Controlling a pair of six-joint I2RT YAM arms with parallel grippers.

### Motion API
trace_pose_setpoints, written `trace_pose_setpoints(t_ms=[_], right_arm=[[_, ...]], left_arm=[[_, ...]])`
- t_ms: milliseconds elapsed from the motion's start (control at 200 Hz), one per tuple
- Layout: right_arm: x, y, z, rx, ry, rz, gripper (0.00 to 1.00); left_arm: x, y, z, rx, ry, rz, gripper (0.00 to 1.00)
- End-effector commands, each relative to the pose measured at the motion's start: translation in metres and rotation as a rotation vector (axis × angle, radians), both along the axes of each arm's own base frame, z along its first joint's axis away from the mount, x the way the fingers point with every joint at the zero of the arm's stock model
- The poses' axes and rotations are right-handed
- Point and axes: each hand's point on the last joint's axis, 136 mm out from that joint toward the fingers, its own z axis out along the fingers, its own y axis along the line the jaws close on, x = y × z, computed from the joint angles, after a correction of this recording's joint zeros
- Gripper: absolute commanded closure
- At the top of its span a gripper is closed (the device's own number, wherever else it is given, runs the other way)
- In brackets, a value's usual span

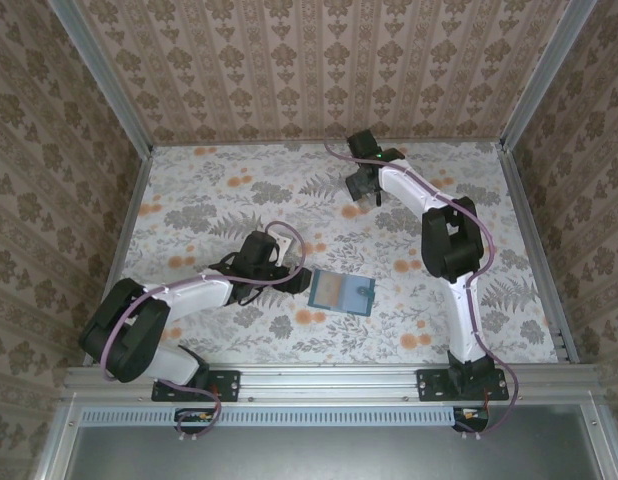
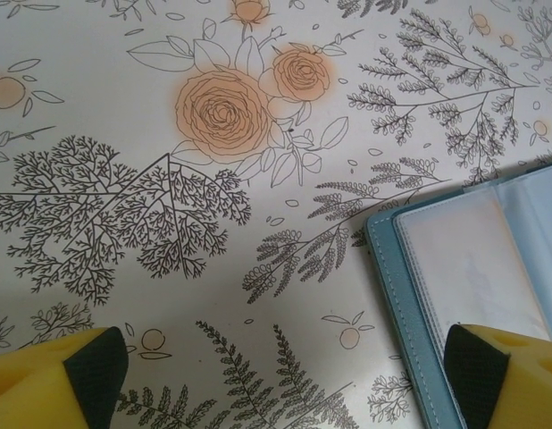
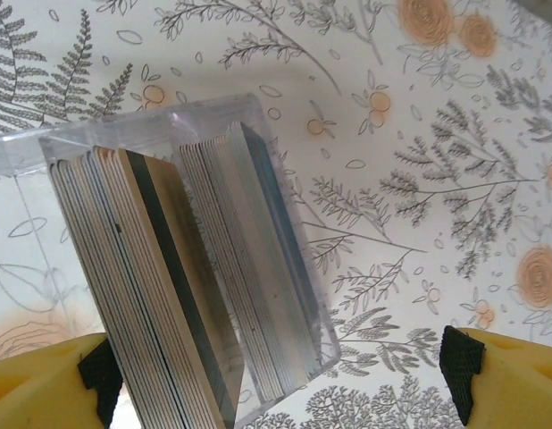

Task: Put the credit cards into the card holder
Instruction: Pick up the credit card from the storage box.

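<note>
Early stage: L gripper (image 2: 285, 384), fingers apart, is hovering beside open teal card holder (image 1: 341, 292) mid table (image 1: 219, 200), while R gripper (image 3: 280, 380), also apart, is hanging over clear box (image 3: 289, 223) w/ credit cards (image 3: 160, 295) waiting inside.

Teal stitched leather-look card holder (image 2: 394, 295) with glossy clear plastic pockets; matt floral-print counter (image 2: 124, 107); clear glossy plastic card box (image 3: 298, 259).

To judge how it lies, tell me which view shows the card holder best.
Top external: the whole card holder shows, lying open and flat on the table. Left wrist gives a close look at one corner, teal edge and clear pocket, the rest cut off by the frame.
</note>
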Motion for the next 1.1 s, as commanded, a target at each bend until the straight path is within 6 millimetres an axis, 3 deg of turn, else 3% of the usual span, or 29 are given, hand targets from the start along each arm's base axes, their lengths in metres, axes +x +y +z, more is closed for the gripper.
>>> trace_pose_setpoints(t_ms=[0, 400, 835, 1095], right_arm=[[0.002, -0.013, -0.012, -0.094, 0.033, -0.002, 0.06], [0.008, -0.018, 0.029, -0.119, -0.067, -0.013, 0.14], [0.002, -0.01, 0.04, -0.184, -0.072, 0.044, 0.32], [-0.001, -0.01, 0.037, -0.206, -0.055, 0.055, 0.44]], left_arm=[[0.004, -0.002, 0.005, 0.002, -0.003, 0.004, 0.03], [0.004, -0.002, 0.007, -0.006, -0.018, 0.008, 0.0], [0.004, -0.003, 0.006, -0.01, -0.014, 0.01, 0.0], [0.004, -0.004, 0.006, -0.006, -0.013, 0.011, 0.0]])
